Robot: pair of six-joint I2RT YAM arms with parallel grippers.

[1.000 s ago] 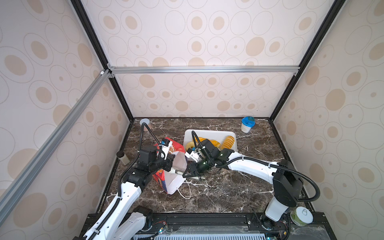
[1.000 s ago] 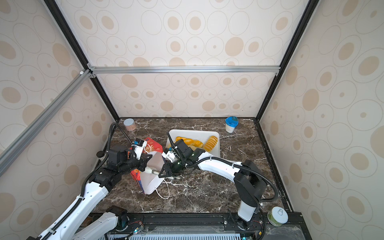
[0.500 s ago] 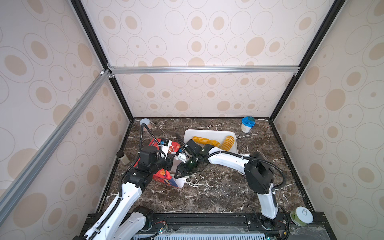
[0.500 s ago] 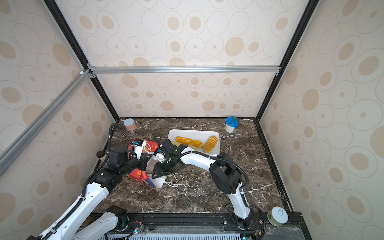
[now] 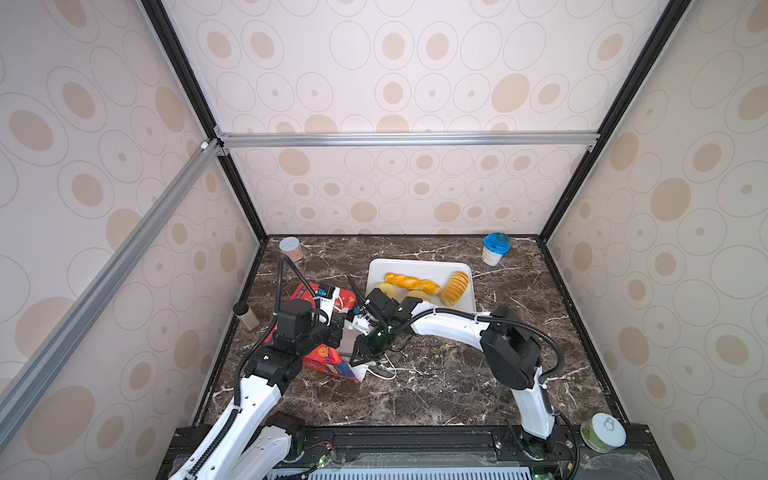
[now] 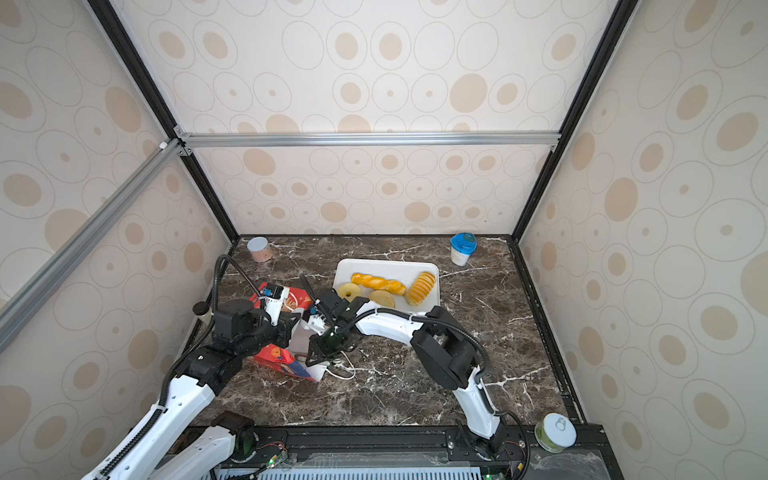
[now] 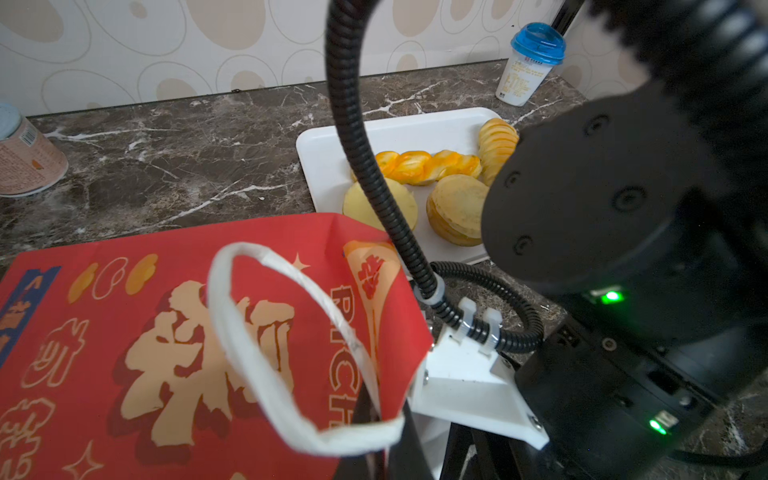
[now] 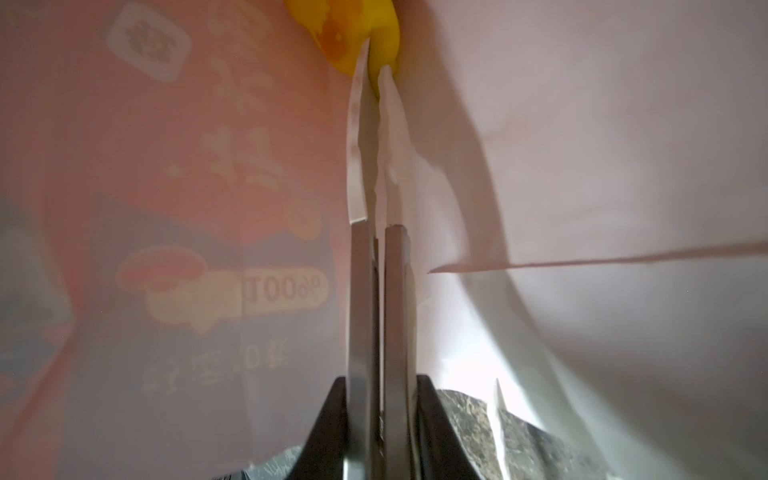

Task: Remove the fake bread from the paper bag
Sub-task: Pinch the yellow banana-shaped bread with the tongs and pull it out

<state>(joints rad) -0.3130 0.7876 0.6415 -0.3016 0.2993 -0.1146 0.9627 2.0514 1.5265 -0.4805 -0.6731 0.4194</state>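
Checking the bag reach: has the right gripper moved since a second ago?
Yes. The right gripper has gone farther from the white tray, deeper into the red bag.

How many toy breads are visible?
5. Four on the white tray: braid, ring, flat bun, ridged loaf. One yellow piece inside the paper bag, at the right gripper; others may be hidden.

My worktop is dark brown marble with white veins. Toward the back, right of the middle, a flat white tray rests on it. The red paper bag lies on its side left of the middle, near the tray's front left corner. One white string handle of the bag loops out onto the stone. A pink can stands in the back left corner, a blue-lidded cup in the back right corner, and a small dark-capped bottle at the left edge.
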